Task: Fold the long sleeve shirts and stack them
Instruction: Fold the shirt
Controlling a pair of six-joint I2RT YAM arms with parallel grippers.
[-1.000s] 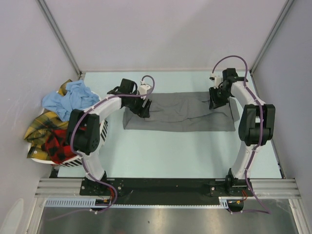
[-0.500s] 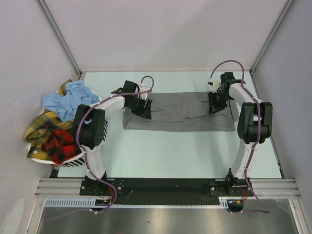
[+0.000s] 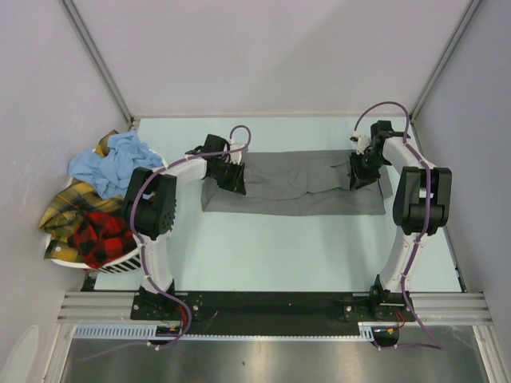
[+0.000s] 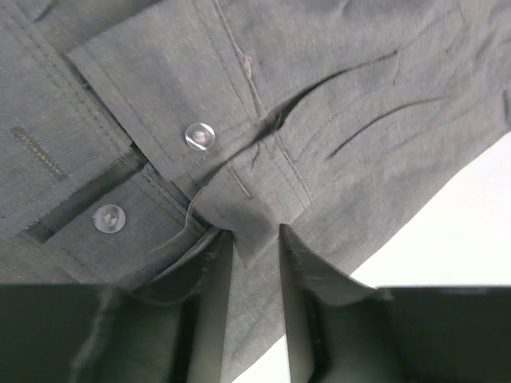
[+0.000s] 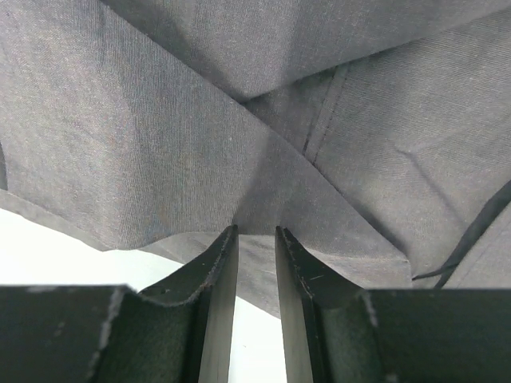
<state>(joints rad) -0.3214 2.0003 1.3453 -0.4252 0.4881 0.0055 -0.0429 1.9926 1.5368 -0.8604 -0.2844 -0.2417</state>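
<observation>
Grey shirt [image 3: 295,187] lies flat on the counter [image 3: 279,247] as a long band running left to right across the far half, closer to the far edge than to the near one. We see it folded lengthwise, with an upper layer overlapping the lower along a slanting line.

At the band's left end, the left claw [image 3: 233,177] is down on the cloth. In the left wrist view the left claw [image 4: 254,239] stands narrow, and a small tab of grey shirt [image 4: 335,104] is pinched between its fingers, with creases spreading out from the tips. Two buttons [image 4: 199,136] sit on the placket just beyond it.

Near the right end, the right claw [image 3: 363,171] is also down on the cloth. In the right wrist view the right claw [image 5: 255,231] is narrow too, a little open over a folded edge of grey shirt [image 5: 160,120], which lies flat at the tips. Bare counter shows beneath that edge.

At the counter's left edge we see a white basket [image 3: 169,209] heaped with clothes. A light blue shirt [image 3: 112,163] lies on top toward the far side. A yellow plaid shirt [image 3: 68,207] spills over the left, and a red-and-black plaid shirt [image 3: 100,235] lies toward the near side.
</observation>
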